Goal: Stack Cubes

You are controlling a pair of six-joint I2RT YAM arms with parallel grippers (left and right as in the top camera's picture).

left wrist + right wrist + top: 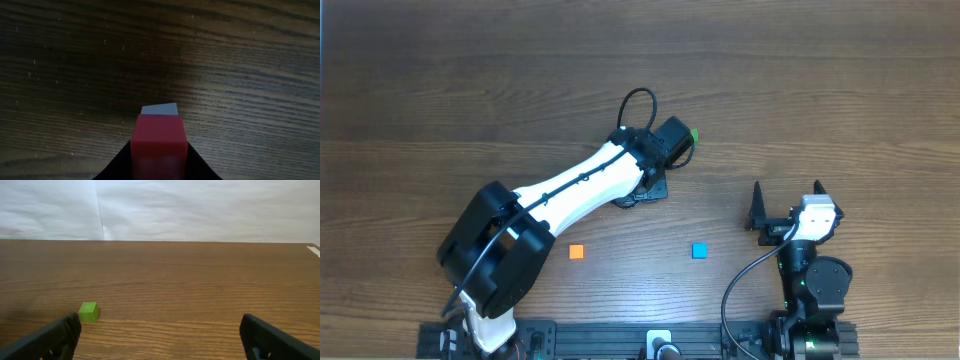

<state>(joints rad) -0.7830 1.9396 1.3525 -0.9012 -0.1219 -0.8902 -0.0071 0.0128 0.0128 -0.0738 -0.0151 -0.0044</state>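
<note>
Two well apart on table [820, 60]: orange cube [577, 252], blue cube [699, 250].

The left cube [577, 252] and right cube [699, 250] lie apart on the surface [840, 80]; the far cube [693, 135] lies behind, beside my left end effector [672, 140] holding a fourth cube [159, 140].

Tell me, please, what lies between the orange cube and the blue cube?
Only bare table, per the top view, separates the orange cube and blue cube.
</note>
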